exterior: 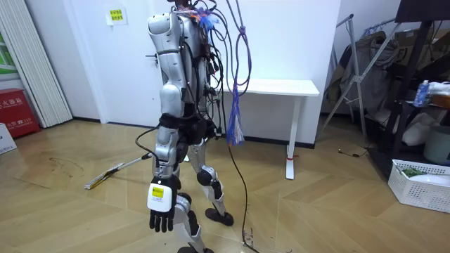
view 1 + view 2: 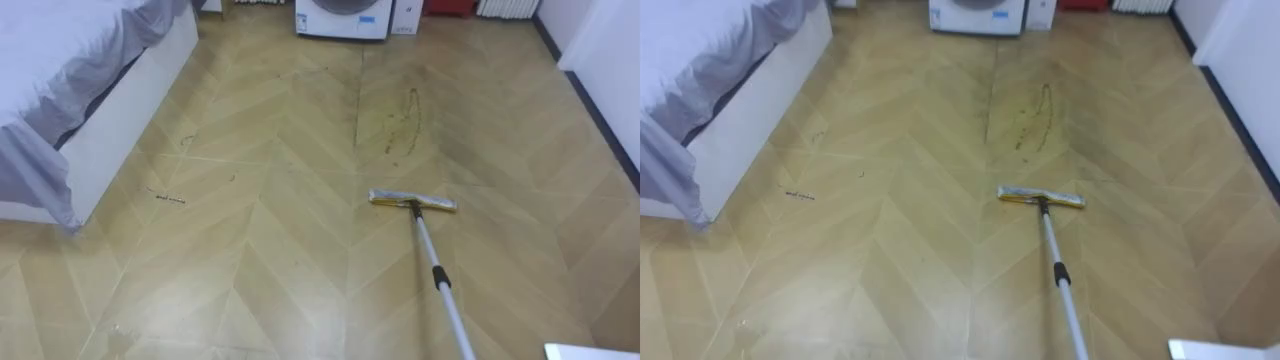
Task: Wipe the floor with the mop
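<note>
Yellow mop head (image 2: 412,201) flat on the floor (image 2: 250,270), stain (image 2: 400,120) near it at twelve o'clock. Left hand (image 1: 160,211) dangles loose, empty; right hand (image 2: 592,352), can't tell its hold. A weak grip could let that head twist and miss the stain.

A pale wooden floor (image 2: 250,260), laid in a chevron pattern, is marked by a brownish smear (image 2: 402,122) further off. At the left a white bed frame (image 2: 125,125) is draped with grey bedding (image 2: 60,50), and a white washing machine (image 2: 342,17) is set at the far side. The right-hand wall (image 2: 612,50) is white (a dark skirting runs along its foot). In the room view a white table (image 1: 281,88) is placed against a white wall, and a white basket (image 1: 418,184) is set on the floor beside dark shelving (image 1: 411,63)
</note>
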{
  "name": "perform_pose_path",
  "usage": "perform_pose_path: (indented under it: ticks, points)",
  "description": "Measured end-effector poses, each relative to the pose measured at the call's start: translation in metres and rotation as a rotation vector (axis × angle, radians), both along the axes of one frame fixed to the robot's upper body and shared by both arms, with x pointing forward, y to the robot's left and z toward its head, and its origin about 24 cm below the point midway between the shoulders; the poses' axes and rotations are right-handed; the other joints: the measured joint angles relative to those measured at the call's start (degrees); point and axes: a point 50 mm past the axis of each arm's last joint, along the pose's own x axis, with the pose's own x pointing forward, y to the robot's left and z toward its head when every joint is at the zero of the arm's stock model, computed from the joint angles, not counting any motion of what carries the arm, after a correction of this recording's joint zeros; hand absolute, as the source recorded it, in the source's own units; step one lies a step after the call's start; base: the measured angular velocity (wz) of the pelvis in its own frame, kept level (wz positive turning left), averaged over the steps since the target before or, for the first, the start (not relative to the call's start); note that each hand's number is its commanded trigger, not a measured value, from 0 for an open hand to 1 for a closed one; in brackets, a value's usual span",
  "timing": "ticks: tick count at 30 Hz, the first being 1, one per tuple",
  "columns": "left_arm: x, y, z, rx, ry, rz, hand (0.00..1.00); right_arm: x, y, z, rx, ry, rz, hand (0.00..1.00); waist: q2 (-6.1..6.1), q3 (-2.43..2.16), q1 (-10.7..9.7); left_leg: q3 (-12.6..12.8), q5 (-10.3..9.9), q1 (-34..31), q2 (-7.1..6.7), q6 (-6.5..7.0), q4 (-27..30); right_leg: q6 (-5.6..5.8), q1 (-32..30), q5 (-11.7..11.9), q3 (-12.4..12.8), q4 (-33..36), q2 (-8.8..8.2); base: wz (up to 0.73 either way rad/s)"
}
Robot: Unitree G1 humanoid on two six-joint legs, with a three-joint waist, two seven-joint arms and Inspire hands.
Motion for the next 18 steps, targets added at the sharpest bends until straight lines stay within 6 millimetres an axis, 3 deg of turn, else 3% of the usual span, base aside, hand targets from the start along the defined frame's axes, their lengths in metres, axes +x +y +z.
perform_pose_path:
  ticks: [18]
  points:
    - [-0.0038, 0.0009, 0.0, -0.022, 0.033, 0.007, 0.0, -0.0055, -0.0005, 0.0, -0.008, 0.01, -0.006, 1.0, -0.3, -0.03, -0.2, -0.2, 0.2, -0.7, -0.16, -0.14, -1.0, -0.24, -0.2, -0.1, -0.3, -1.4, 0.12, 0.0]
